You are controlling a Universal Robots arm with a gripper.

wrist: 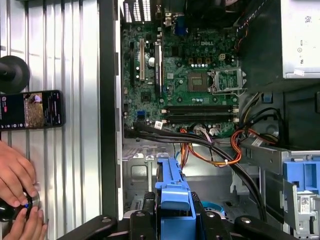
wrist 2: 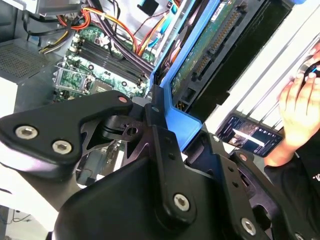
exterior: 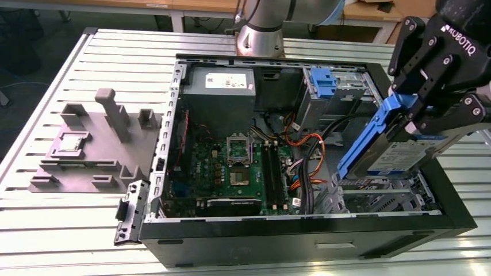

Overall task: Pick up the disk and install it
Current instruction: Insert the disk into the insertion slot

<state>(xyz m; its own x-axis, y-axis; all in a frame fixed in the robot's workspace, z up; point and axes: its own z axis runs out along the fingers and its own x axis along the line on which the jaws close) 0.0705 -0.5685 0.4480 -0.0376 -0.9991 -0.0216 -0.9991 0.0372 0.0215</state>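
The disk (exterior: 401, 156) is a silver drive with a white-and-blue label in a blue plastic carrier (exterior: 367, 138). It hangs tilted on edge over the open computer case (exterior: 307, 241), at the exterior view's right. My gripper (exterior: 426, 123) is shut on its upper end. Below it lies a metal drive bay (exterior: 380, 195) in the case's near right corner. In the second wrist view the disk's green circuit-board underside (wrist 2: 210, 45) shows past the carrier (wrist 2: 186, 122) in my gripper (wrist 2: 182, 131). The first wrist view has the carrier (wrist: 174, 197) clamped in my gripper (wrist: 175, 226), above the bay floor (wrist: 142, 172).
Inside the case are the motherboard (exterior: 230, 167), power supply (exterior: 218, 83), orange and black cables (exterior: 307, 149) and a second blue carrier (exterior: 326, 83) at the back. A grey fixture (exterior: 92, 144) sits on the slatted table (exterior: 77, 230). A person's hands (wrist: 15, 182) and phone (wrist: 31, 109) are beside the case.
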